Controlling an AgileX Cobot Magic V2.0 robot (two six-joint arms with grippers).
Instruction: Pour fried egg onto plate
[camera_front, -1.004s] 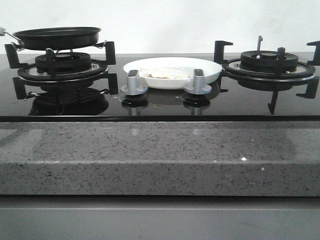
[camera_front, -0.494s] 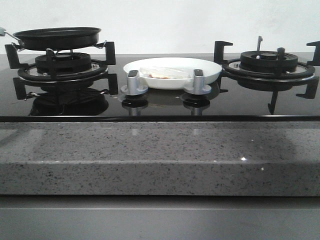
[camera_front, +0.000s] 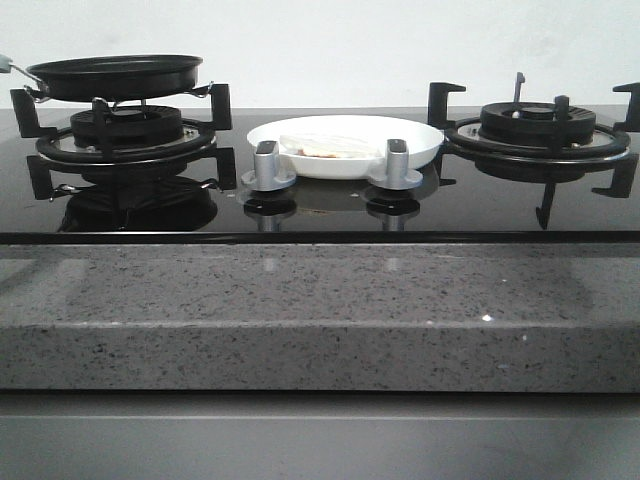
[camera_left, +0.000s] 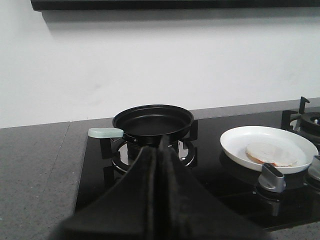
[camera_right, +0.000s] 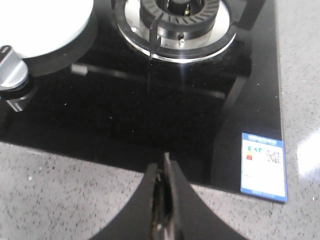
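Fried egg (camera_left: 271, 154) lies flat in plate (camera_left: 235, 150); frying pan (camera_left: 152, 120) empty on left burner (camera_front: 125, 135). Left gripper (camera_left: 159, 150) and right gripper (camera_right: 165, 172): jaws pressed together, holding nothing.

1. The plate (camera_front: 420, 148) is glossy white.
2. The fried egg (camera_left: 271, 154) is whitish with a tan edge.
3. The frying pan (camera_left: 153, 120) is black, its handle (camera_left: 105, 132) pale green.
4. The tabletop (camera_front: 300, 310) is speckled grey.
5. The hob (camera_right: 150, 115) is glossy black.

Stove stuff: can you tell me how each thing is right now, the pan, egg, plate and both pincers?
Pan: empty, upright on the left burner.
Egg: lying flat on the plate.
Plate: on the glass between the burners, holding the egg.
Left pincer: shut, holding nothing.
Right pincer: shut, holding nothing.
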